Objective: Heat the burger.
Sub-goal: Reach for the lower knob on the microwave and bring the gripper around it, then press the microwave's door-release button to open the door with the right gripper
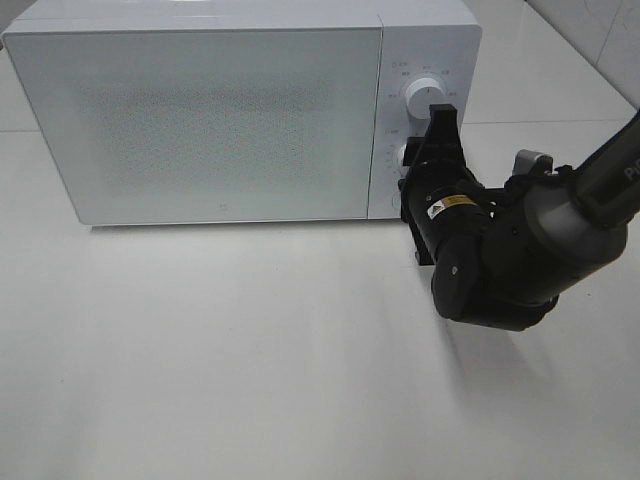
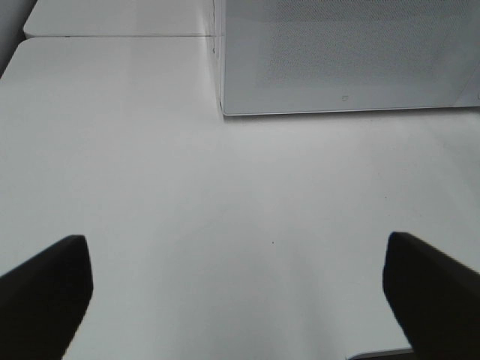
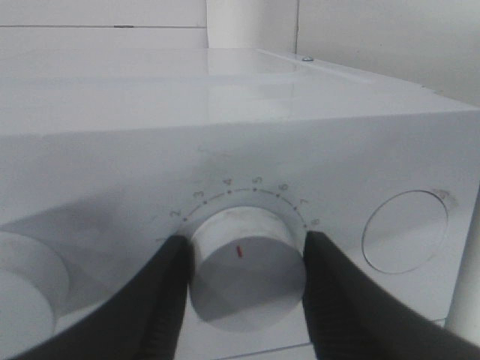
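A plain white tabletop carries a white microwave at its back edge, with pale wall tiles behind. The front and left of the tabletop lie bare. The left pincer hangs there, spread wide. The right pincer pinches the microwave's lower dial. The burger shows in no view, and the door is shut and frosted.

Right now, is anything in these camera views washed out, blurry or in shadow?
Exterior high: bright, even light; the white microwave nearly blends with the table, with a soft shadow under the right arm. Left wrist: the left gripper's fingers are dark and soft-edged. Right wrist: the dial numerals are faint and blurry; a grey shadow lies on the panel beside the right gripper.
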{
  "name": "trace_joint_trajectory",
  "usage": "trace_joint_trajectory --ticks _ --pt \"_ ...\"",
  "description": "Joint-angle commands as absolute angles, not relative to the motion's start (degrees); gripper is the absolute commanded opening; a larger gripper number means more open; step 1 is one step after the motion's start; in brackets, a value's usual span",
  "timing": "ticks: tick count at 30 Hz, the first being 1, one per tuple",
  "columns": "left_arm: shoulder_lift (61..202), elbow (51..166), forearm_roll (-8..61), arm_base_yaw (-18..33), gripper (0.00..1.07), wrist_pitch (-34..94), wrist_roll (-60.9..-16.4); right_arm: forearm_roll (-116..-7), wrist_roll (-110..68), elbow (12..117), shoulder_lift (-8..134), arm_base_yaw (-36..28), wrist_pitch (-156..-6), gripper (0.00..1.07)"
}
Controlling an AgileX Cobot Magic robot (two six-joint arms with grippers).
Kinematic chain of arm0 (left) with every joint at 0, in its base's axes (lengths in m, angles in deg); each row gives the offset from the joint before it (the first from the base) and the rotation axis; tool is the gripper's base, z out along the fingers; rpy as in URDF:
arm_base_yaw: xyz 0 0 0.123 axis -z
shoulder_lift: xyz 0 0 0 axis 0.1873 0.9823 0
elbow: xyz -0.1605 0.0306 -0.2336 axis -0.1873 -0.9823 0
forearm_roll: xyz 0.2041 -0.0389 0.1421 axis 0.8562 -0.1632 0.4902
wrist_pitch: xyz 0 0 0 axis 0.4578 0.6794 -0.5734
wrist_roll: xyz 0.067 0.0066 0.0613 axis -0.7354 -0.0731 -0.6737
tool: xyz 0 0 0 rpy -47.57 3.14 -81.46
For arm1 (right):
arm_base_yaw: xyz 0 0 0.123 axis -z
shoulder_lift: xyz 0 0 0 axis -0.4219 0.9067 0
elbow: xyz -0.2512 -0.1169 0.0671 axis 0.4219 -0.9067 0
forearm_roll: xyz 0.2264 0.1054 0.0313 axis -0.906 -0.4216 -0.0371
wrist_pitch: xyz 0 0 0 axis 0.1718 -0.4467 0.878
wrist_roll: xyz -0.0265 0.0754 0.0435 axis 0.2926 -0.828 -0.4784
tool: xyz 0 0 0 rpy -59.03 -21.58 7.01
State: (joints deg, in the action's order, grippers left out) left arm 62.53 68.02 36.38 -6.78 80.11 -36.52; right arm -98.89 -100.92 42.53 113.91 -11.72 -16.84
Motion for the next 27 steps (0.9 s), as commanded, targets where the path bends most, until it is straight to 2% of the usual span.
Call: trace_joint_trajectory --ticks 1,2,4,5,6,8,9,14,19,27 --pt "62.0 68.0 36.2 -7.0 0.98 79.9 -36.8 -93.1 -99.5 44.4 113.1 -12.1 -5.3 0.21" --pt "62.0 68.0 36.2 -7.0 0.98 79.9 -36.8 -93.7 -99.5 44.4 113.1 -12.1 -5.3 0.27" --pt "62.0 68.0 36.2 -7.0 0.98 79.9 -36.8 -94.1 -99.5 44.4 113.1 -12.1 -5.3 0.30" --pt "62.0 68.0 36.2 -7.0 0.98 79.9 -36.8 -94.8 -99.5 44.4 113.1 -12.1 -5.3 0.38" --pt "62.0 68.0 36.2 -7.0 0.98 79.9 -36.8 -94.8 -99.5 44.4 113.1 -12.1 -5.3 0.38" --pt "62.0 68.0 36.2 -7.0 0.98 79.9 -36.8 -95.1 -99.5 44.4 113.1 -12.1 -5.4 0.46" --pt "62.0 68.0 36.2 -7.0 0.98 79.9 -36.8 -95.1 -99.5 44.4 113.1 -12.1 -5.4 0.46" --pt "62.0 68.0 36.2 -7.0 0.98 79.9 -36.8 -95.1 -98.6 44.4 113.1 -12.2 -5.5 0.61" --pt "62.0 68.0 36.2 -7.0 0.98 79.9 -36.8 -94.4 -98.6 44.3 112.9 -12.3 -5.8 0.66" --pt "62.0 68.0 36.2 -7.0 0.98 79.9 -36.8 -92.8 -97.8 41.6 111.4 -12.3 -8.9 0.67"
